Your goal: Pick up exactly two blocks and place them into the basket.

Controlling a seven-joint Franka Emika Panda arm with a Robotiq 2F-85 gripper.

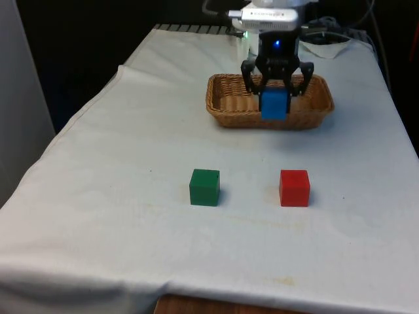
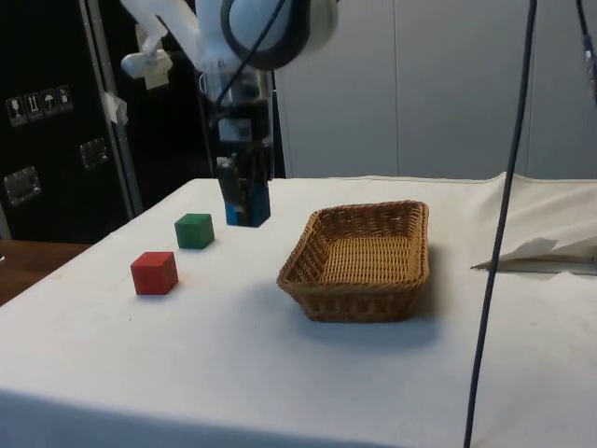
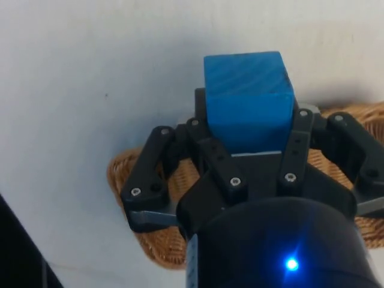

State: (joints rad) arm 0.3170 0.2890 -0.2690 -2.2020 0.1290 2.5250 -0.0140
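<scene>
Hand points straight down, closed around a blue wooden cube held aloft just short of the woven wicker basket near the desk's far edge. Toward the near edge sit a green cube and red cube, apart. Its fingertips are against the blue cube's sides.

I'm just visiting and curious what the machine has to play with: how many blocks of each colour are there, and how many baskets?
Blue block, held in the gripper: 1
Green block, on the cloth: 1
Red block, on the cloth: 1
Wicker basket: 1
Total: 4 things, 3 of them blocks
</scene>
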